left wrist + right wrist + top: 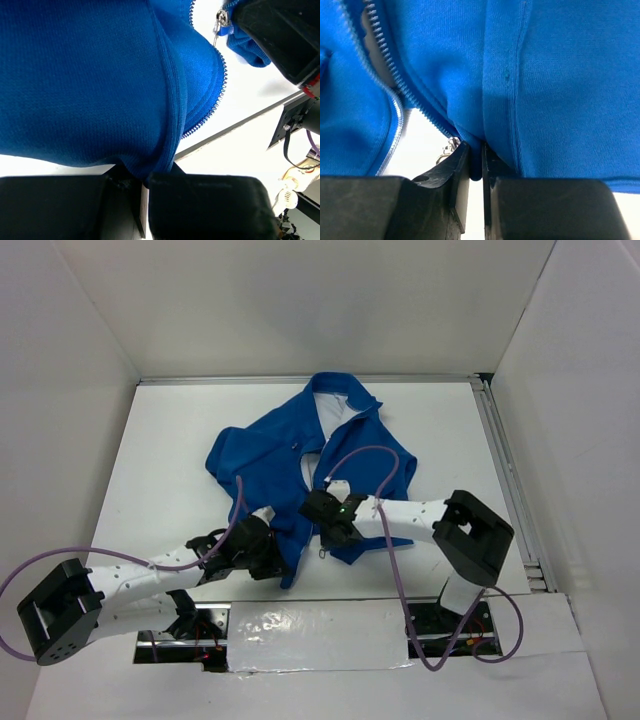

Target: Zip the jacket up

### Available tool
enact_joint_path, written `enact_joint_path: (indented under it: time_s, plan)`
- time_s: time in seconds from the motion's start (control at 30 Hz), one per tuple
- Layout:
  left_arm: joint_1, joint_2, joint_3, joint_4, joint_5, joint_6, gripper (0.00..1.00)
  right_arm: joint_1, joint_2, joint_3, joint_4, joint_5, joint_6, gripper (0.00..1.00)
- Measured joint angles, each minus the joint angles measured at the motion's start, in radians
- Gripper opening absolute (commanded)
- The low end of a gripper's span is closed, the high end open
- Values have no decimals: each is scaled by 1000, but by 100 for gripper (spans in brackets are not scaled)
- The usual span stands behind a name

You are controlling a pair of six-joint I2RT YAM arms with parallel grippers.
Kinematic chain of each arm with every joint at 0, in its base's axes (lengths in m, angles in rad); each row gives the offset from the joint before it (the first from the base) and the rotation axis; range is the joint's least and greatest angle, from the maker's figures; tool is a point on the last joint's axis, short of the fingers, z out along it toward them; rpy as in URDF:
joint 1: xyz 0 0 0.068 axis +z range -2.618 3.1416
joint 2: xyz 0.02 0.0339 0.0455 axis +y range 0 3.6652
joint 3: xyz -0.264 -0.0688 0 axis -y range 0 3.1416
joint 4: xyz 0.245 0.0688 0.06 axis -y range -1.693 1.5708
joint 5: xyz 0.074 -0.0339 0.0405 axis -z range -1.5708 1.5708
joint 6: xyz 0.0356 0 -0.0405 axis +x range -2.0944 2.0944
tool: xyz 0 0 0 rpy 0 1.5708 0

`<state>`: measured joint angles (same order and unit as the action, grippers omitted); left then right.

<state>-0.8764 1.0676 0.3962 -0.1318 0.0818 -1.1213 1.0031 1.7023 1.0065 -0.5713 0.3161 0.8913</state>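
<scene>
White table (170,470) inside white walls (330,300), blue jacket (290,455) lying open near its middle (collar toward the far side), left gripper (145,186) clenched on its bottom edge, right gripper (476,162) pinching the other front edge beside the zipper pull (449,149)

text: none legible | labels: none | numbers: none | all three views
</scene>
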Motion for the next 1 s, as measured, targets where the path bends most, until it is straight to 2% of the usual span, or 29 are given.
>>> enact_joint_path:
  time_s: [0.23, 0.4, 0.6, 0.77, 1.0]
  plan:
    - [0, -2, 60, -43, -14, 18, 0, -14, -206, -157, 159, -87, -100, 0]
    - [18, 2, 239, -90, -44, 18, 0, -63, -430, -256, 304, -198, -192, 0]
    - [43, 13, 397, -103, -92, 10, 0, -164, -600, -418, 515, -359, -220, 0]
    - [45, 50, 493, -154, -158, -61, 0, -225, -720, -508, 638, -434, -218, 0]
    - [50, 78, 512, -243, -201, -233, 0, -253, -878, -669, 824, -476, -185, 0]
